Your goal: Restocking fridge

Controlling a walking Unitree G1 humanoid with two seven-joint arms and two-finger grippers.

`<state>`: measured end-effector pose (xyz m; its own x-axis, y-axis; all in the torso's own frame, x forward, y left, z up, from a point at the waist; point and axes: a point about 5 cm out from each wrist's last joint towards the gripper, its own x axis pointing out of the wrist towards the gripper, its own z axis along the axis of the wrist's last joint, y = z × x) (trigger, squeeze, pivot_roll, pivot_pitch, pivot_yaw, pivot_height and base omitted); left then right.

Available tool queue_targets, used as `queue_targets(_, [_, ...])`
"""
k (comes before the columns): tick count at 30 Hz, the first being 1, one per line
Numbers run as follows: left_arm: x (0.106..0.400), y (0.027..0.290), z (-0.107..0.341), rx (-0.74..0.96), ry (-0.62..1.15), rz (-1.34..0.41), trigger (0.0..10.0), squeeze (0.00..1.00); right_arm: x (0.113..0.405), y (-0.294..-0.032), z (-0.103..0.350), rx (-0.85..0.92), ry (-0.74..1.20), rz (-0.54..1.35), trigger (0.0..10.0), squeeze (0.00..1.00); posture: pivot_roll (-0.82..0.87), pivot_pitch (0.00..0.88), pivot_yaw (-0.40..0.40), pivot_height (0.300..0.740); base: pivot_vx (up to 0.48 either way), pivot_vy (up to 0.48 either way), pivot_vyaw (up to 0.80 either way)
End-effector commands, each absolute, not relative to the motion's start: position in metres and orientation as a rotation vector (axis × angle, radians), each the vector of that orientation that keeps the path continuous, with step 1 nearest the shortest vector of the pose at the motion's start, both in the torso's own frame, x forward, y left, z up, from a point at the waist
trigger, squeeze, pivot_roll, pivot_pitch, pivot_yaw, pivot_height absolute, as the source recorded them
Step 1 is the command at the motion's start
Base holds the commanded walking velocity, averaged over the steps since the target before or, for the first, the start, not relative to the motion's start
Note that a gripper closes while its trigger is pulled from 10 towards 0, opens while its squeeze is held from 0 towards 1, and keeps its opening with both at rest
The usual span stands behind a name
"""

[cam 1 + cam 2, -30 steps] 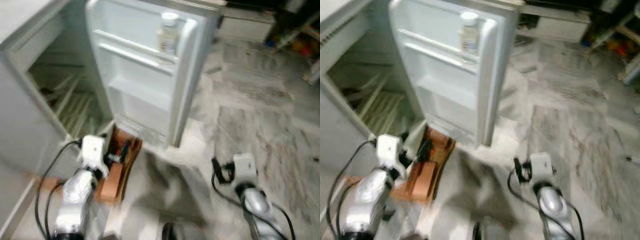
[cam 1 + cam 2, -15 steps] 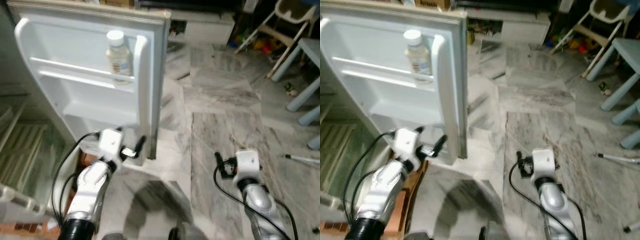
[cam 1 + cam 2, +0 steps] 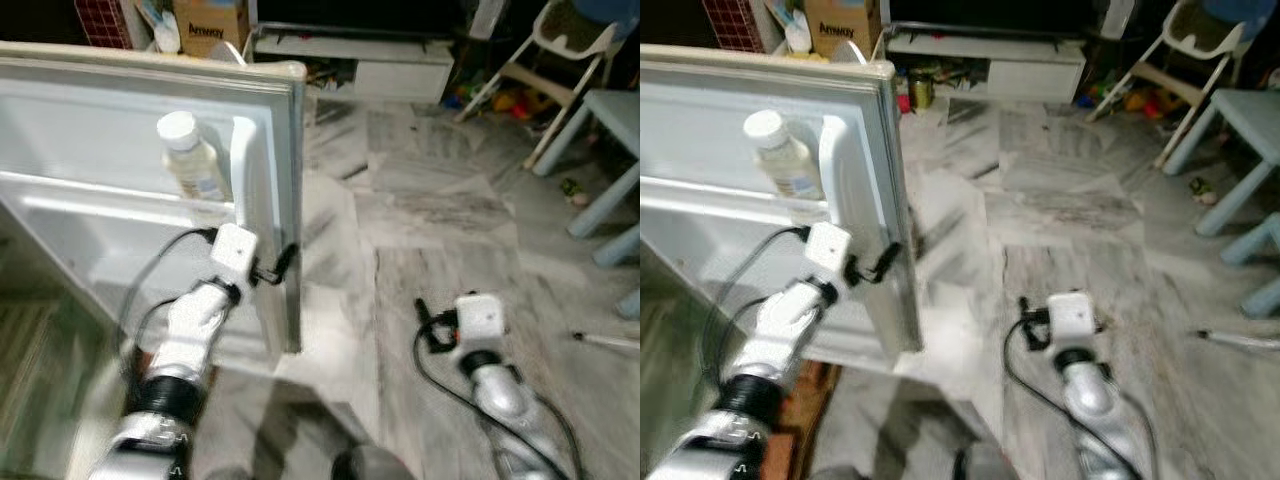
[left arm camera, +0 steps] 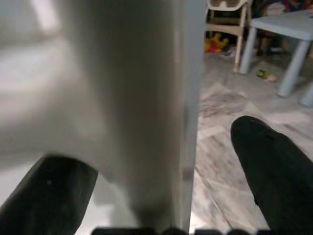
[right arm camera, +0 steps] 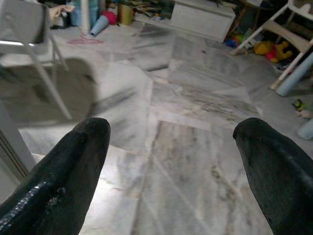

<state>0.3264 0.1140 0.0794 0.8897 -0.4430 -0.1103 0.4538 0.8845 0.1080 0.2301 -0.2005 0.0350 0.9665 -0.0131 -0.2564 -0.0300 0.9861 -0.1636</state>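
Bottle [image 3: 190,160] on door shelf [image 3: 110,210] of open fridge door [image 3: 120,110], left; cardboard box [image 3: 210,25] behind; small table [image 3: 610,140] far right.

The left gripper [image 3: 284,262] rose from low near the fridge's base, at about 7 o'clock, to the free edge of the fridge door [image 3: 292,200], its fingers [image 4: 274,171] spread either side of that edge. The view shifted, carrying the bottle [image 3: 190,158] toward 10 o'clock

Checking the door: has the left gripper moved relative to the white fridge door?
Yes. The left gripper has risen from the white fridge door's bottom corner to straddle its edge.
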Motion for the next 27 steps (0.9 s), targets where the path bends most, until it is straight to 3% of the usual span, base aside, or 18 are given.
queue_targets(1, [0.331,0.111,0.087,0.159,0.05,-0.481,10.0,0.0,0.235,-0.194,0.042,-0.162,0.227,0.022,10.0,0.0,0.01,0.0,-0.046,0.74,0.458,0.0,0.0])
queue_targets(9, [0.339,0.109,0.093,0.163,0.025,-0.484,10.0,0.0,0.235,-0.192,0.043,-0.165,0.227,0.024,10.0,0.0,0.01,0.0,-0.041,0.74,0.456,0.0,0.0])
queue_targets(17, [0.295,0.147,0.053,0.192,0.101,-0.455,10.0,0.0,0.233,-0.193,0.04,-0.162,0.241,0.027,10.0,0.0,0.03,0.006,-0.048,0.74,0.429,0.0,0.0])
queue_targets(22, [0.263,0.176,0.04,0.169,0.133,-0.336,10.0,0.0,0.235,-0.192,0.038,-0.167,0.25,0.048,10.0,0.0,0.05,0.006,-0.06,0.74,0.0,0.0,0.0])
queue_targets(27, [0.252,0.189,0.042,0.158,0.121,-0.244,10.0,0.0,0.237,-0.193,0.037,-0.171,0.252,0.055,10.0,0.0,0.07,0.003,-0.067,0.74,0.0,0.0,0.0])
